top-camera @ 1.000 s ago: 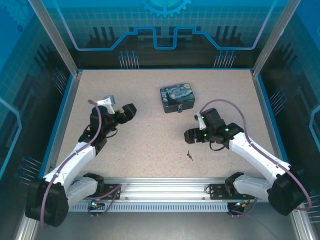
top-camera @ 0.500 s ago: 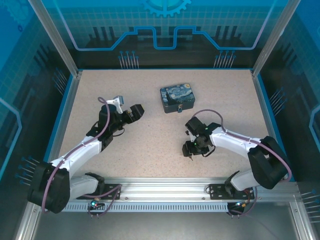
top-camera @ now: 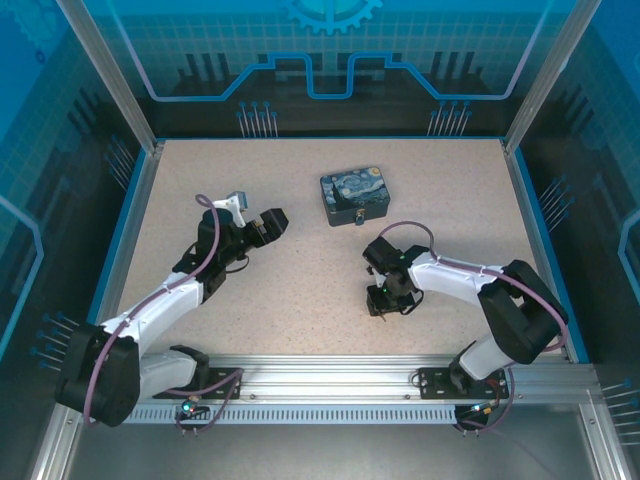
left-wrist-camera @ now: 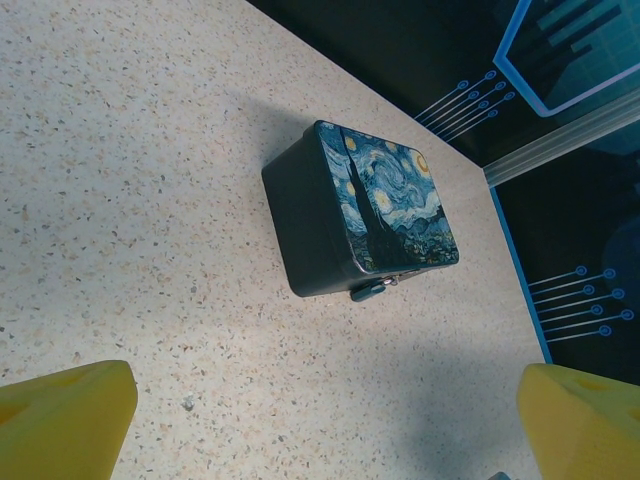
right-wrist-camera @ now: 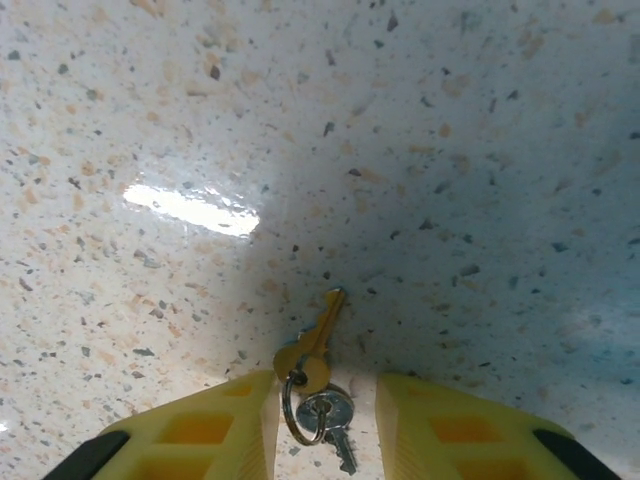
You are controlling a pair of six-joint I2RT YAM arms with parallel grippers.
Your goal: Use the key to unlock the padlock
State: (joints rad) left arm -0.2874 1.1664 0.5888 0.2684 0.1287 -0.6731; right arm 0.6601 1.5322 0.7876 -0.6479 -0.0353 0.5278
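On the speckled desk [top-camera: 300, 270], the right end effector [right-wrist-camera: 325, 432] is lowered close to the surface with its yellow fingers [right-wrist-camera: 200, 435] closing around the key ring. The key [right-wrist-camera: 320, 335] lies flat between and just ahead of the fingertips, its brass-coloured blade pointing away from the wrist. Its head sits on a small ring [right-wrist-camera: 296, 410] together with a second, silvery key [right-wrist-camera: 330, 415], and the ring lies in the gap between the two fingers. The left end effector [left-wrist-camera: 320, 430] hovers over the left half of the desk, spread wide and empty, facing a tin box [left-wrist-camera: 380, 205] painted with blue and yellow swirls. The padlock [left-wrist-camera: 370, 291] hangs at the front edge of that tin, at its clasp, well apart from the key.
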